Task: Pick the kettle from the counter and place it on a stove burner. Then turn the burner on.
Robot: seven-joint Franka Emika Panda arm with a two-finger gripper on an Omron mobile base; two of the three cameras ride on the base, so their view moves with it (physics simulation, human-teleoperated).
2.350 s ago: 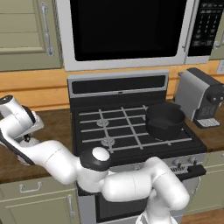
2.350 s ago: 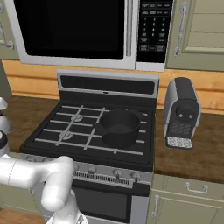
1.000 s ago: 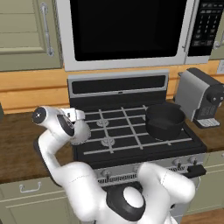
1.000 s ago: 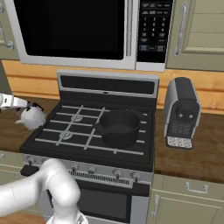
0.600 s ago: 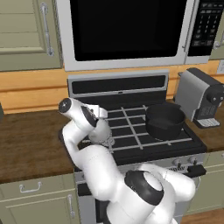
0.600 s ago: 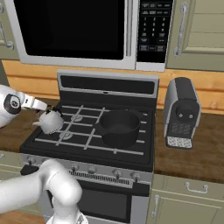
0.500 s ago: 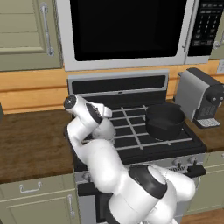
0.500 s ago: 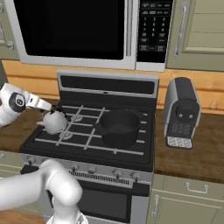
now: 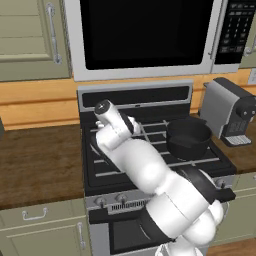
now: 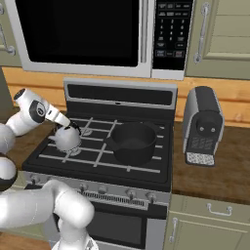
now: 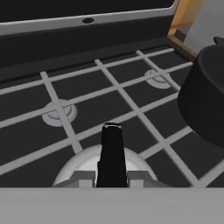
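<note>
At the left, the brown countertop [image 10: 12, 141] runs up to the black cooktop [image 10: 146, 168]. Over the cooktop's front-left grates the pincer [image 10: 67, 125] is clamped on the black handle of the kettle [image 10: 67, 138], which sits at or just above a burner [image 11: 59, 112] there; whether it touches I cannot tell. Just right stands the wide black pot [image 10: 133, 142], then the coffee machine [image 10: 202, 126].

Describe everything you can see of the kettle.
The kettle is a small silvery-white dome with a black handle on top. It hangs upright from the gripper, which is shut on that handle, over the front left of the cooktop, left of the pot. Whether it touches the grates is unclear.
</note>
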